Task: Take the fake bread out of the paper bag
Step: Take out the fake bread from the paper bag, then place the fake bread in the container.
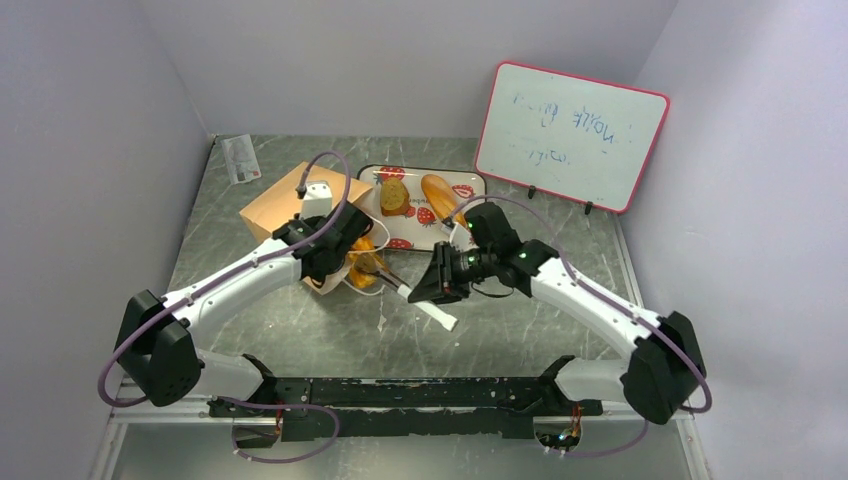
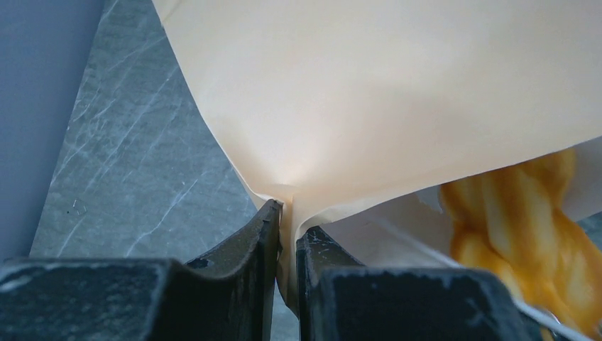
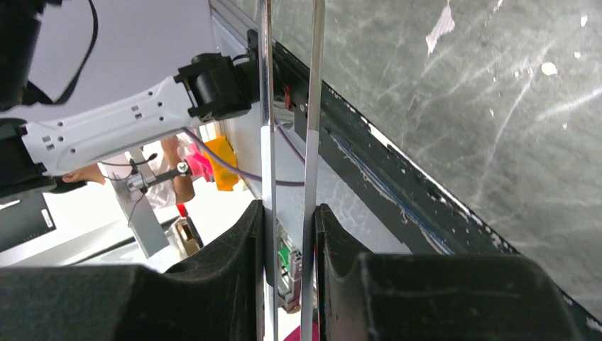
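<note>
Two breads (image 1: 395, 196) lie on the strawberry tray (image 1: 470, 186) near the table's (image 1: 300, 335) far edge. A braided bread (image 2: 511, 213) peeks from the paper bag (image 2: 369, 92), partly cut off. The left gripper (image 2: 287, 224) pinches the bag's rim tight. The right gripper (image 3: 289, 213) squeezes silver tongs (image 3: 267, 106).

Top view: my left arm is covering the mouth of the paper bag (image 1: 272, 205), so only a sliver of the fake bread (image 1: 363, 270) is showing. I cannot tell how many pieces are lying inside.

My right arm is hiding the tray's (image 1: 430, 170) near right corner.

The whiteboard (image 1: 570, 135) writing is showing only as faint strokes, unreadable. The small card's (image 1: 240, 158) print is too small to read.

Left wrist view: the bag is running off the top and right edges. The braided twist (image 2: 511, 227) is blurring and running off the bottom edge.

Right wrist view: the tongs (image 3: 313, 142) are running off the top edge, tips unseen.
</note>
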